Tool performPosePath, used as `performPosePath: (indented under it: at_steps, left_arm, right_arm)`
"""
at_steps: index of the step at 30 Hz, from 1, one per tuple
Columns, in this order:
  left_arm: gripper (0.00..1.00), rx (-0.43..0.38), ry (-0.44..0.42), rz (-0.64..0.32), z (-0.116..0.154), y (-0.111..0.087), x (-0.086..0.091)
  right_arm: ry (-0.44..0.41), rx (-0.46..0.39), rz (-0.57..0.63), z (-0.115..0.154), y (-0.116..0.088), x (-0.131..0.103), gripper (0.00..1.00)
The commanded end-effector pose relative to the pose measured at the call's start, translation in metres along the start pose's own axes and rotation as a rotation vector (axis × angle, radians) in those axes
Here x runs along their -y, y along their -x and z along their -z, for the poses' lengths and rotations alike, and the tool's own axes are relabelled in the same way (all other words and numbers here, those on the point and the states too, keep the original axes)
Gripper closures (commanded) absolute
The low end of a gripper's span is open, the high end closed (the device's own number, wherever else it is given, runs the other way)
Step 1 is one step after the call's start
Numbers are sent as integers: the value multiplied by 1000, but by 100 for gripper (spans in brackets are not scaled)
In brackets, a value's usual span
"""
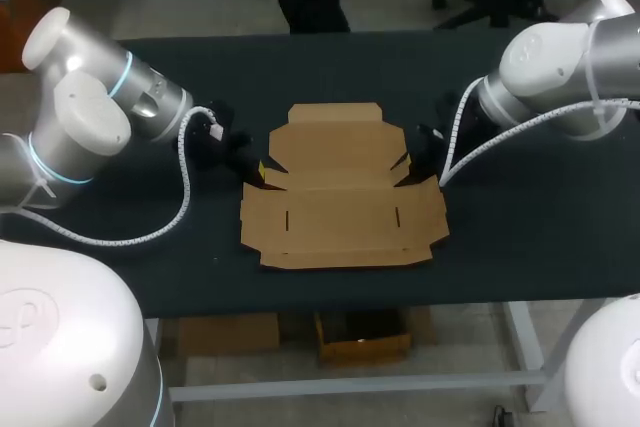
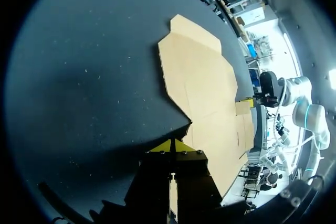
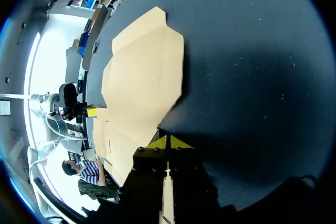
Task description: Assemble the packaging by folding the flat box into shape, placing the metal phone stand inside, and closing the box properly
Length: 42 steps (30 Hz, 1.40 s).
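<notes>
The flat brown cardboard box [image 1: 340,192] lies unfolded in the middle of the black table, flaps spread out. My left gripper [image 1: 258,168] is shut and low at the notch on the box's left edge; in the left wrist view its yellow tips [image 2: 172,146] are pressed together right at the cardboard's [image 2: 205,87] edge. My right gripper [image 1: 413,161] is shut at the matching notch on the right edge, with its tips [image 3: 169,142] touching the cardboard's [image 3: 142,77] rim. Neither holds anything. No metal phone stand shows in any view.
The black table top [image 1: 530,217] is bare on both sides of the box and in front of it, down to the front edge [image 1: 400,302]. A white cable [image 1: 183,202] loops from my left arm over the table.
</notes>
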<state>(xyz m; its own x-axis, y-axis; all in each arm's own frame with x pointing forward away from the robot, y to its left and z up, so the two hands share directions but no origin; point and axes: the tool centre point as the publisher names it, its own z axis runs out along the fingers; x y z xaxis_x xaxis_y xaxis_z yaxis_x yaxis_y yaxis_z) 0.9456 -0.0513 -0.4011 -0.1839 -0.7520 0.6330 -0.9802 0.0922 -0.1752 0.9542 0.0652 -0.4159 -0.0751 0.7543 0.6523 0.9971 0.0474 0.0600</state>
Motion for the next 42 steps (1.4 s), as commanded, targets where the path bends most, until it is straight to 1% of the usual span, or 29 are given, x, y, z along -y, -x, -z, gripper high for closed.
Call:
performPosePath:
  at_steps: [1,29,39,42]
  left_arm:
    - [100,6,-5,-1,0,-2,-2]
    - [100,32,-16,-3,-1,-9,-2]
    - [100,42,-25,0,0,-10,-3]
    - [100,40,-26,0,1,-10,-3]
  right_arm:
    - [0,3,-2,-1,-1,0,100]
    - [11,4,-18,-2,-4,3,100]
    - [27,35,-57,2,-5,8,100]
    - [31,33,-56,1,-8,10,100]
